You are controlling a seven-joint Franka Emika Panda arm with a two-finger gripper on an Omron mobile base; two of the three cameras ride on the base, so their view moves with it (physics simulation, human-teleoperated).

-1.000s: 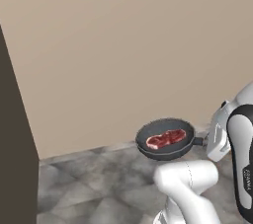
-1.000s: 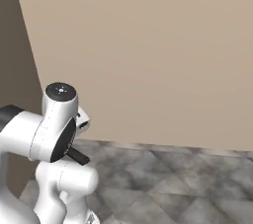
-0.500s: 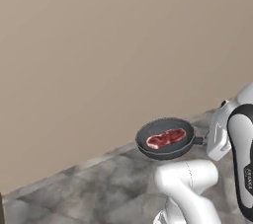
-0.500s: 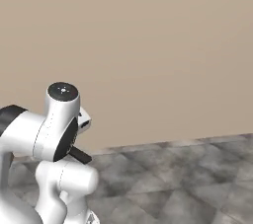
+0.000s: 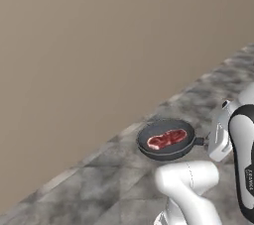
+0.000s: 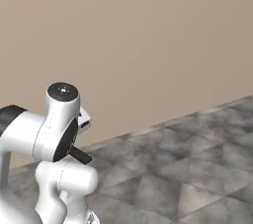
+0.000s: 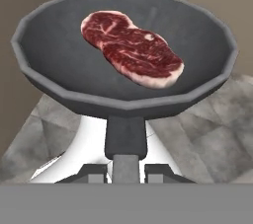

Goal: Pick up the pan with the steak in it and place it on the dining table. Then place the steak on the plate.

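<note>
The dark round pan (image 5: 165,154) hangs level in the air in front of my arm, above the floor. The red steak (image 5: 167,139) lies flat in its middle. My gripper (image 5: 206,141) is shut on the pan's black handle (image 5: 198,141) at the pan's right side. In the hand view the pan (image 7: 59,65) spreads across the upper half, with the steak (image 7: 131,48) slightly right of its centre. The handle (image 7: 125,136) runs down into my gripper (image 7: 126,171), whose jaws press on it from both sides. The dining table and the plate are out of view.
A plain beige wall (image 5: 89,45) stands ahead and meets a grey marbled tile floor (image 5: 99,184) along a slanting line. The same wall (image 6: 148,35) and floor (image 6: 188,168) appear in the right base view.
The whole picture has shifted, so the base has turned: the dark panel at the left has left view and the floor line has tilted. The pan stays in my grip.
</note>
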